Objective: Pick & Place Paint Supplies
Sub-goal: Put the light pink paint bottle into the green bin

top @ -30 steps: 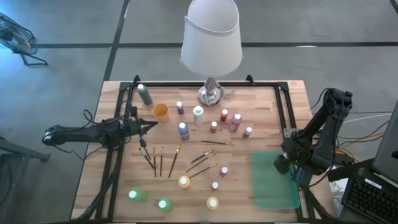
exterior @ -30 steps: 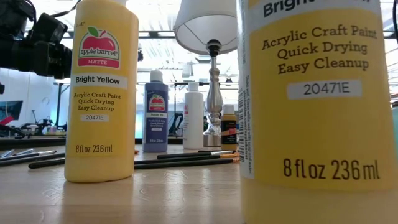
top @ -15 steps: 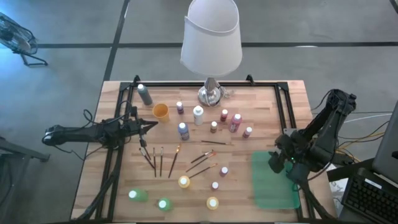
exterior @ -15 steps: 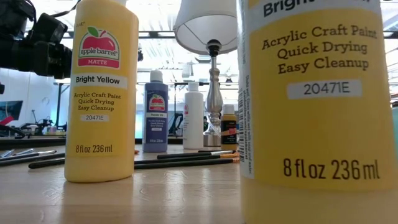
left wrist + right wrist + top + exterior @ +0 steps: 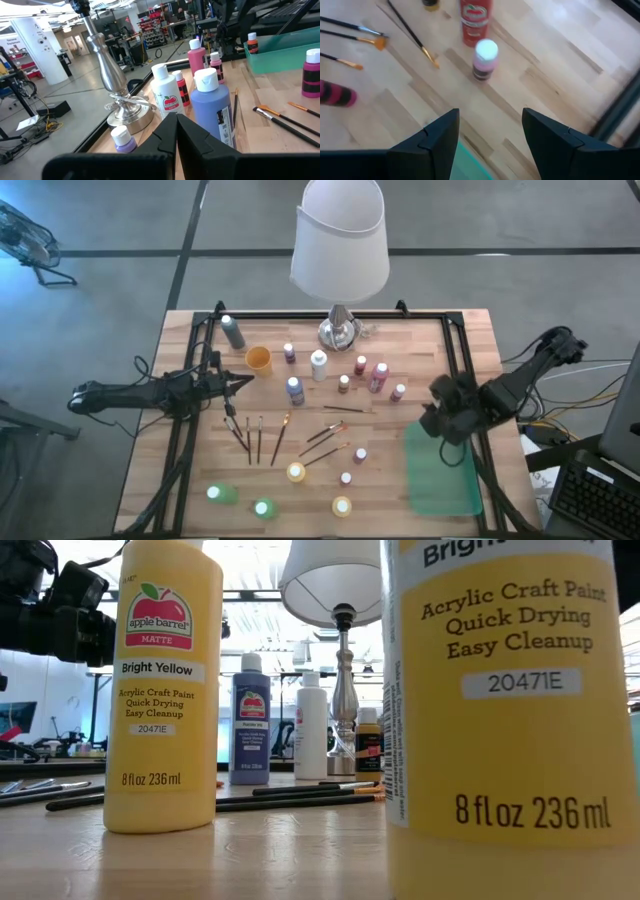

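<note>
Right wrist view gives me what I need: my right gripper (image 5: 490,137) hangs with its fingers spread and nothing between them, above the far edge of the green tray (image 5: 442,470), and just ahead stands a small pink paint bottle (image 5: 485,60) upright on the table (image 5: 545,75), with a red bottle (image 5: 475,21) close behind it and brushes (image 5: 412,35) off to one side. Farther across, my left gripper (image 5: 240,383) waits clenched on nothing beside the blue bottle (image 5: 295,389), so I judge the right arm nearer the pink one.
</note>
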Controlling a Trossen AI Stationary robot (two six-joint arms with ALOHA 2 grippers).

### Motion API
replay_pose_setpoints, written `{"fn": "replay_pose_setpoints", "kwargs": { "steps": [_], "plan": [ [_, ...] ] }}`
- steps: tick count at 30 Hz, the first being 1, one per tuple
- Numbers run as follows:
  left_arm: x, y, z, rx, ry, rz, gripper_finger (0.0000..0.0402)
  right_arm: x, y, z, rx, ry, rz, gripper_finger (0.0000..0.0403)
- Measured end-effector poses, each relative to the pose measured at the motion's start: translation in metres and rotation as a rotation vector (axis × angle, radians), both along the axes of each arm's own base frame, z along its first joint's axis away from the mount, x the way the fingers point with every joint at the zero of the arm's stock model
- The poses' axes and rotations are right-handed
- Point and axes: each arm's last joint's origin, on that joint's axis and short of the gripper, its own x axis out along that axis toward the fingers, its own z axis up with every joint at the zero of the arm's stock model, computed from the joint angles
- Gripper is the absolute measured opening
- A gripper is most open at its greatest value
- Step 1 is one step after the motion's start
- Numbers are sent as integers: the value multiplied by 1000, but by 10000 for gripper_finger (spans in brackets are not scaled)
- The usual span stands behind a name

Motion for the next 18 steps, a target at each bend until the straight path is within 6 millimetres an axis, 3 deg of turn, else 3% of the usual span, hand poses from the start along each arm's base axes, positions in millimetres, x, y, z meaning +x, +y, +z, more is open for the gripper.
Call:
{"fn": "replay_pose_setpoints", "kwargs": {
  "steps": [18],
  "plan": [
    [0,0,0,0,0,0,13,26,-31,-13,-6,-36,59,212]
  ]
}}
